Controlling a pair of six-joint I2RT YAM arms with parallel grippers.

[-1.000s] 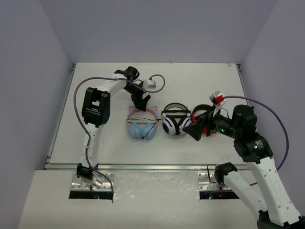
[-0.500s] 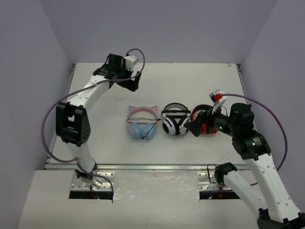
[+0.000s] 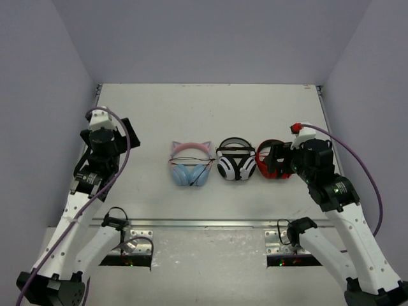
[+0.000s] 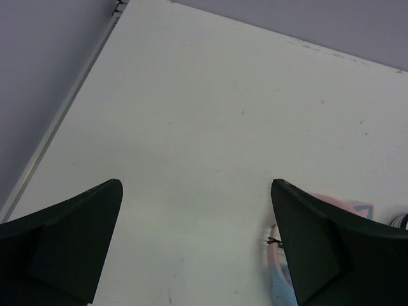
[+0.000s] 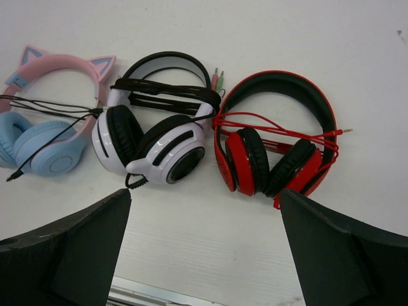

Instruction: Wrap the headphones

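Headphones with light-blue ear cups, a pink cat-eared headband and a thin black cable (image 5: 48, 124) are lying at the far left of your right wrist view. They are well outside the right gripper (image 5: 205, 194), whose dark fingers are spreading wide along the bottom edge and gripping nothing. Just above that gap you are looking at a white-and-black over-ear pair (image 5: 159, 127). To its right is a red-and-black pair (image 5: 277, 137), its red cord crossing the cups. All three are lying flat in a row on the white table (image 5: 255, 32). The black cable (image 5: 57, 109) is running in a few strands across the blue pair between headband and cups, and its plug end is resting on the table at lower left.

Your left gripper (image 4: 196, 185) is also standing wide and empty over bare table, with the pink headband peeking in at the lower right of that view.

In the top view the left gripper (image 3: 129, 134) is hanging at the left-middle of the frame, well apart from the headphones (image 3: 190, 164) at centre. The right gripper (image 3: 274, 159) is hovering at the row's right end, by the red pair.
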